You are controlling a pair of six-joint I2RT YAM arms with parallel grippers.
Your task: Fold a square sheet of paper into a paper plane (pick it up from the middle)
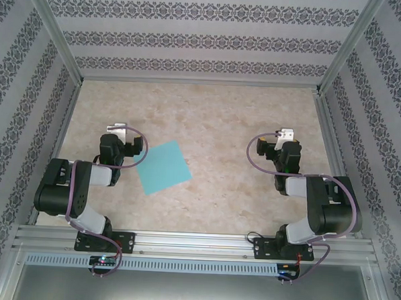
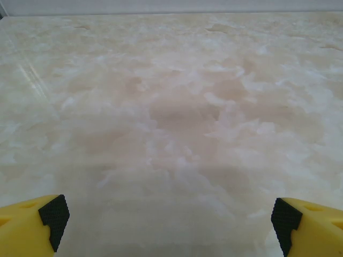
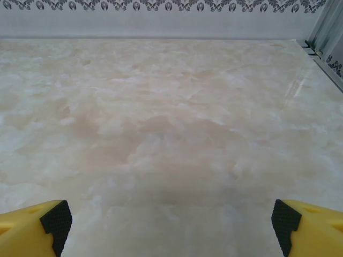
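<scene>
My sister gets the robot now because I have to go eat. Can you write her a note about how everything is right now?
Left tool: open, holding nothing, over bare table.
Right tool: open, holding nothing, also over bare table.
Paper: a teal square lying flat on the table between the two arms, nearer the left one, turned cornerwise. Neither tool touches it.
Done: nothing yet; the paper shows no fold.
Left to do: pick up the paper from its middle, then make every fold.
</scene>
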